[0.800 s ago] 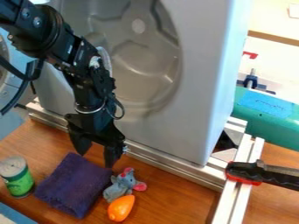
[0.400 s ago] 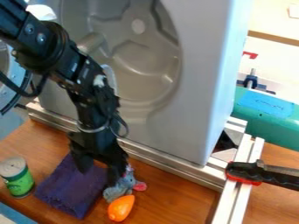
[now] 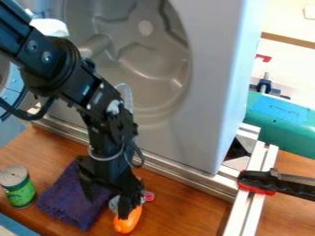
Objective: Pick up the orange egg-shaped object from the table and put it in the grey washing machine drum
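Well, the hand (image 3: pixel 108 207) gapes by an orange toy (image 3: pixel 126 225); a blue label (image 3: pixel 280 109) bears handwriting.

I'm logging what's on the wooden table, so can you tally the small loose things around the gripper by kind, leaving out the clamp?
Green-labelled can: 1
Purple cloth: 1
Grey and pink toy, partly hidden: 1
Smooth orange object, partly covered: 1
Total: 4

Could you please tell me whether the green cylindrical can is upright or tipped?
Upright: the green cylindrical can stands on the brown wooden table, its round grey top facing up and its green side below.
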Robot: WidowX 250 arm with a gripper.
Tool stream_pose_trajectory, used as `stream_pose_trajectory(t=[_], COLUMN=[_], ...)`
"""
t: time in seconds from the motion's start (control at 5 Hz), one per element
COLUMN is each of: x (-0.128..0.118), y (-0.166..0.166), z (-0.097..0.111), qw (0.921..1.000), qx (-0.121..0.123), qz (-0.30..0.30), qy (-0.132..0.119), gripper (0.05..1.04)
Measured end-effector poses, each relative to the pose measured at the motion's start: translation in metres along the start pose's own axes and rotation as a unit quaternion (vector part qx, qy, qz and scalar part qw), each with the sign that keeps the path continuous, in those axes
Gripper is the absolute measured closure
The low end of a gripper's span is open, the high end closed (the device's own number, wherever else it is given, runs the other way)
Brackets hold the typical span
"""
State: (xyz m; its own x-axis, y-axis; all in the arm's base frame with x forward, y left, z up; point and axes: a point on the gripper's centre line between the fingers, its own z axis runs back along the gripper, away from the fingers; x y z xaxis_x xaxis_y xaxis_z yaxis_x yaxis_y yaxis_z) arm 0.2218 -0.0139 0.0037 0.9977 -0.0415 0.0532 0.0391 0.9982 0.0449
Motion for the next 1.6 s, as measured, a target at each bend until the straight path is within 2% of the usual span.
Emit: stream_pose_trajectory(t=[0.2, 0.4, 0.6, 0.8, 1.2, 1.4, 1.6], x=[0.001, 0.009, 0.017, 0.024, 0.018, 0.020, 0.020], y=[-0.007, -0.013, -0.014, -0.015, -0.028, -0.030, -0.034], z=[-0.022, -0.038, -0.046, -0.047, -0.074, -0.076, -0.076], qw=[0.9993, 0.9971, 0.9954, 0.9956, 0.9933, 0.9931, 0.9928], qx=[0.008, 0.044, 0.065, 0.065, 0.076, 0.079, 0.080], qz=[-0.017, -0.028, -0.029, -0.032, -0.021, -0.025, -0.031], qy=[0.031, 0.055, 0.063, 0.059, 0.084, 0.083, 0.084], gripper=[0.075, 0.075, 0.075, 0.075, 0.075, 0.127, 0.359])
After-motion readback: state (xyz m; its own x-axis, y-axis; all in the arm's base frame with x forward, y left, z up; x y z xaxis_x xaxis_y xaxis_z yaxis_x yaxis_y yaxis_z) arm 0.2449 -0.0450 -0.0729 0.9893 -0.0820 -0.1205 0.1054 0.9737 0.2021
